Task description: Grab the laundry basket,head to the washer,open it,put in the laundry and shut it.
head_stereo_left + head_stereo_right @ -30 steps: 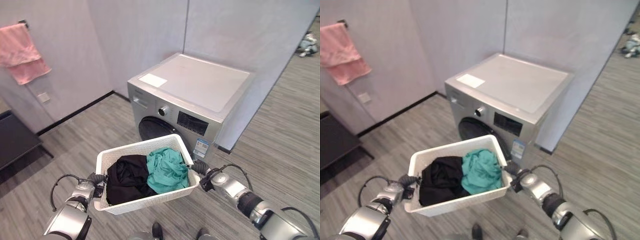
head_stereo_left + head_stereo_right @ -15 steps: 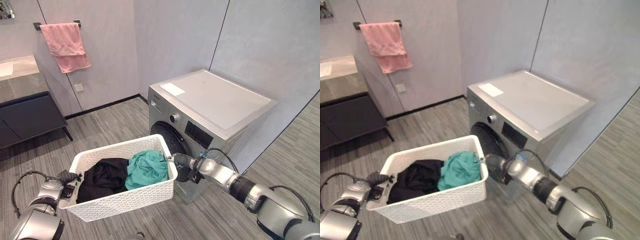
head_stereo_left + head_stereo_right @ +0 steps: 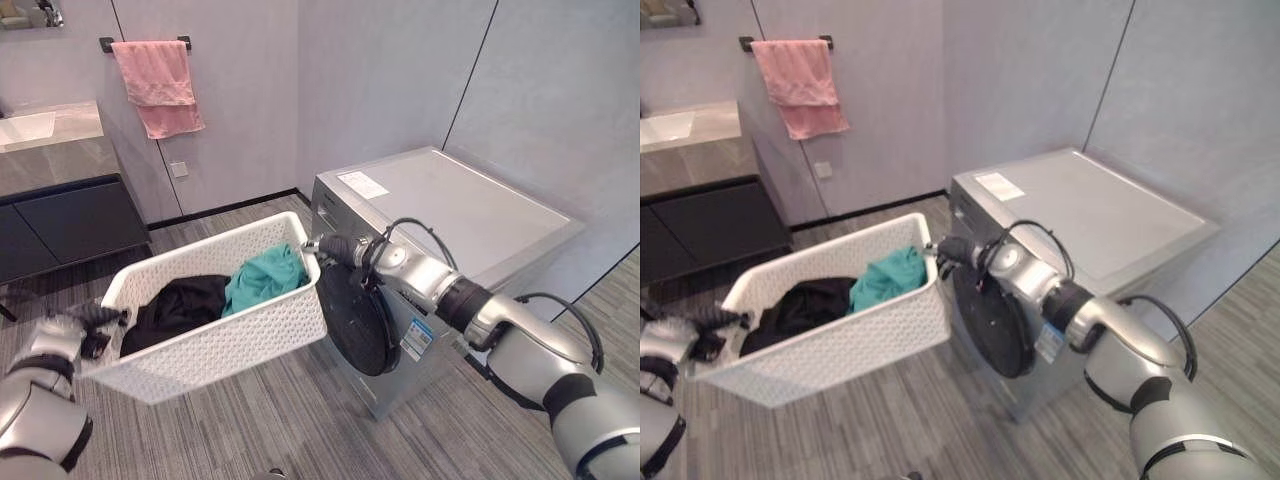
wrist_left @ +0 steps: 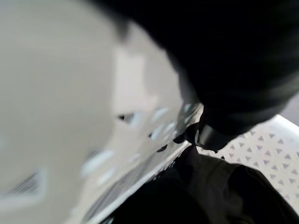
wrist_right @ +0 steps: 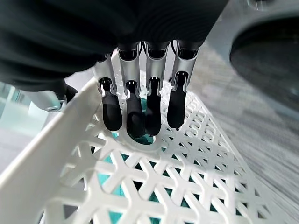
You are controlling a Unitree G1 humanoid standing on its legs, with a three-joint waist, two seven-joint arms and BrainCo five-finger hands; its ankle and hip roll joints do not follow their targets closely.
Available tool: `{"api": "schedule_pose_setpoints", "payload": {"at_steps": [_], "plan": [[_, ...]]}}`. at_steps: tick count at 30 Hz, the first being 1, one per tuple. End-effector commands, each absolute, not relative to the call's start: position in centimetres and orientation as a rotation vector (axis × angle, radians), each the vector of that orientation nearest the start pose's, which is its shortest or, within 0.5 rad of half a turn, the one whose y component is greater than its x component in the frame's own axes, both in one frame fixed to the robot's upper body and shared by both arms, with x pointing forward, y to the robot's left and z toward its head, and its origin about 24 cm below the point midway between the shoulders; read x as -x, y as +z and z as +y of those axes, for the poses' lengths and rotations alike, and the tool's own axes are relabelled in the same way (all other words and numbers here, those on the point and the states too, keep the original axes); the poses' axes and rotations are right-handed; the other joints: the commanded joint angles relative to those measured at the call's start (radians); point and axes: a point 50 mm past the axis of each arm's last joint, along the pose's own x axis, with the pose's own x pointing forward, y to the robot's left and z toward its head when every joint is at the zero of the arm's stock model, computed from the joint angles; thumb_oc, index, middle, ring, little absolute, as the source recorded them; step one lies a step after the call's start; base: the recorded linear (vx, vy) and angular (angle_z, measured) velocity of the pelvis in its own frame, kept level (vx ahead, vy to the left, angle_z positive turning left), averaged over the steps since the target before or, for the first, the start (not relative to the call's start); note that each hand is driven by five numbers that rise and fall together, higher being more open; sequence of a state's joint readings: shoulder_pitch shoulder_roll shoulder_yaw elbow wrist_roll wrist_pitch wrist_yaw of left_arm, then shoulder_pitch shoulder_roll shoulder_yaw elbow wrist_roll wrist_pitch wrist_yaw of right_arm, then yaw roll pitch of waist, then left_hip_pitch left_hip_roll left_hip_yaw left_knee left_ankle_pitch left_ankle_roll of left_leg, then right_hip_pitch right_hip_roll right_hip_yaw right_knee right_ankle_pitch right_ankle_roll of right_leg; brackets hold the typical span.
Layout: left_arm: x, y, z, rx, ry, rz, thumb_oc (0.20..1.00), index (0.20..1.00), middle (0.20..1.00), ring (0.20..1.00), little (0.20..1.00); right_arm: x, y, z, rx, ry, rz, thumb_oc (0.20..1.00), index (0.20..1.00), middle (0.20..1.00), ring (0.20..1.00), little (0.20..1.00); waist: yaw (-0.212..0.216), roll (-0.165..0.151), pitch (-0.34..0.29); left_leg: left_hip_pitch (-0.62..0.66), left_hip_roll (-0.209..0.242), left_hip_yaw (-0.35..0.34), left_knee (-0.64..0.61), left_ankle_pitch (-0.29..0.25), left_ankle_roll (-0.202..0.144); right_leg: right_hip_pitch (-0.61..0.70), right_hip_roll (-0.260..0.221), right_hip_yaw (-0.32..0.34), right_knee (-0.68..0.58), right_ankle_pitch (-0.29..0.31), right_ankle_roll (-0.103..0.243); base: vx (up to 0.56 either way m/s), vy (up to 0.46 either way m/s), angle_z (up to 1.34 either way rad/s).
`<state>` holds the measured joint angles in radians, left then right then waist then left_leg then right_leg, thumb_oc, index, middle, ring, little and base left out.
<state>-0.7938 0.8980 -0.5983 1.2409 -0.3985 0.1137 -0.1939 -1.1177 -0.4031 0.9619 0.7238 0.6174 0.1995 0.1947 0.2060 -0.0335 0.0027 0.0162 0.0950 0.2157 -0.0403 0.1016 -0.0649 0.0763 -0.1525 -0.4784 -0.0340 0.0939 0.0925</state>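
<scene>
The white lattice laundry basket (image 3: 225,335) hangs off the floor between the two hands, just in front of the silver front-loading washing machine (image 3: 455,215), whose round dark door (image 3: 352,318) is closed; inside the basket a black garment (image 3: 172,308) lies beside a teal garment (image 3: 262,278). The right hand (image 5: 140,109) grips the basket's end nearest the washer, its fingers (image 5: 133,114) curled into the handle cut-out, while the left hand (image 3: 70,333) is at the opposite end, though I cannot tell how its fingers are set. A pink towel (image 3: 160,85) hangs on the wall above a dark vanity cabinet (image 3: 60,220).
</scene>
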Motion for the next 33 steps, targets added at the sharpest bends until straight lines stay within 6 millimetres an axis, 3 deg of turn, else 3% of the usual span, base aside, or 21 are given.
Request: {"api": "schedule_pose_setpoints", "payload": {"at_steps": [1,2,3,4,5,6,12,13,18,25,33], "plan": [[-36.9,17.0,34.3,-0.624,0.19,0.302,0.2,0.2,0.2,0.2,0.2,-39.7,24.5,-2.0,0.408,0.672,-0.173,0.2,0.2,0.2,0.2,0.2,-0.003,-0.025,0.006,0.038,-0.01,0.02,0.055,-0.06,-0.022,0.021,0.006,0.022,-0.008,-0.015,0.036,0.04,0.007,-0.08],[-38.2,19.3,32.9,-0.609,0.191,0.227,0.2,0.2,0.2,0.2,0.2,-40.4,25.7,-3.1,0.395,0.6,-0.187,0.2,0.2,0.2,0.2,0.2,-0.015,-0.023,0.003,0.04,-0.01,0.023,0.051,-0.059,-0.024,0.019,0.009,0.026,-0.013,-0.014,0.037,0.04,0.007,-0.03],[-38.2,19.3,32.9,-0.609,0.191,0.227,0.2,0.2,0.2,0.2,0.2,-40.4,25.7,-3.1,0.395,0.6,-0.187,0.2,0.2,0.2,0.2,0.2,-0.014,-0.023,0.003,0.04,-0.01,0.023,0.05,-0.059,-0.024,0.019,0.009,0.026,-0.013,-0.014,0.037,0.05,0.007,0.01],[-39.2,21.8,31.3,-0.595,0.186,0.13,0.2,0.2,0.2,0.2,0.2,-41.1,26.6,-4.6,0.389,0.526,-0.193,0.2,0.2,0.2,0.2,0.2,-0.026,-0.021,0.001,0.04,-0.01,0.026,0.048,-0.058,-0.026,0.017,0.012,0.033,-0.019,-0.011,0.038,0.04,0.004,-0.05],[-39.5,22.6,30.9,-0.582,0.191,0.104,0.2,0.2,0.2,0.2,0.2,-41.2,26.9,-4.9,0.383,0.509,-0.194,0.2,0.2,0.2,0.2,0.2,-0.032,-0.02,-0.001,0.04,-0.01,0.028,0.047,-0.058,-0.027,0.015,0.013,0.037,-0.021,-0.01,0.039,0.07,0.013,-0.18],[-40.2,24.7,29.5,-0.576,0.19,0.033,0.2,0.2,0.2,0.2,0.2,-41.9,27.8,-6.6,0.368,0.423,-0.188,0.2,0.2,0.2,0.2,0.2,-0.045,-0.014,-0.003,0.041,-0.01,0.032,0.042,-0.055,-0.028,0.011,0.016,0.045,-0.03,-0.006,0.042,0.04,0.011,-0.27],[-41.2,27.7,26.6,-0.556,0.171,-0.07,0.2,0.2,0.2,0.2,0.2,-42.3,29.7,-8.9,0.339,0.322,-0.204,0.2,0.2,0.2,0.2,0.2,-0.079,-0.003,-0.002,0.042,-0.015,0.047,0.025,-0.043,-0.033,-0.004,0.02,0.065,-0.046,0.01,0.049,0.04,0.015,-0.2],[-41.6,28.7,25.2,-0.568,0.15,-0.095,0.2,0.2,0.2,0.2,0.2,-42.5,30.0,-9.9,0.321,0.284,-0.194,0.2,0.2,0.2,0.2,0.2,-0.093,0.004,0.0,0.036,-0.017,0.056,0.017,-0.037,-0.035,-0.02,0.02,0.074,-0.049,0.02,0.054,0.01,0.02,-0.17],[-42.2,29.8,22.7,-0.6,0.115,-0.124,0.2,0.2,0.2,0.2,0.2,-42.8,30.3,-11.2,0.349,0.223,-0.164,0.2,0.2,0.2,0.2,0.2,-0.125,0.017,0.007,0.024,-0.017,0.075,-0.006,-0.02,-0.037,-0.057,0.022,0.1,-0.053,0.036,0.058,0.02,0.016,-0.18],[-42.6,31.2,19.2,-0.586,0.071,-0.188,0.2,0.2,0.2,0.2,0.2,-42.8,31.5,-11.3,0.325,0.188,-0.182,0.2,0.2,0.2,0.2,0.2,-0.172,0.027,0.049,-0.034,-0.012,0.093,-0.003,-0.013,-0.037,-0.145,0.024,0.147,-0.046,0.058,0.057,-0.02,0.004,-0.19],[-42.7,31.2,19.0,-0.544,0.097,-0.195,0.2,0.2,0.2,0.2,0.2,-43.0,30.1,-11.2,0.32,0.171,-0.133,0.2,0.2,0.2,0.2,0.2,-0.192,0.037,0.084,-0.026,-0.002,0.122,0.03,-0.021,-0.04,-0.155,0.038,0.177,-0.032,0.041,0.043,0.04,-0.025,-0.25]]}}
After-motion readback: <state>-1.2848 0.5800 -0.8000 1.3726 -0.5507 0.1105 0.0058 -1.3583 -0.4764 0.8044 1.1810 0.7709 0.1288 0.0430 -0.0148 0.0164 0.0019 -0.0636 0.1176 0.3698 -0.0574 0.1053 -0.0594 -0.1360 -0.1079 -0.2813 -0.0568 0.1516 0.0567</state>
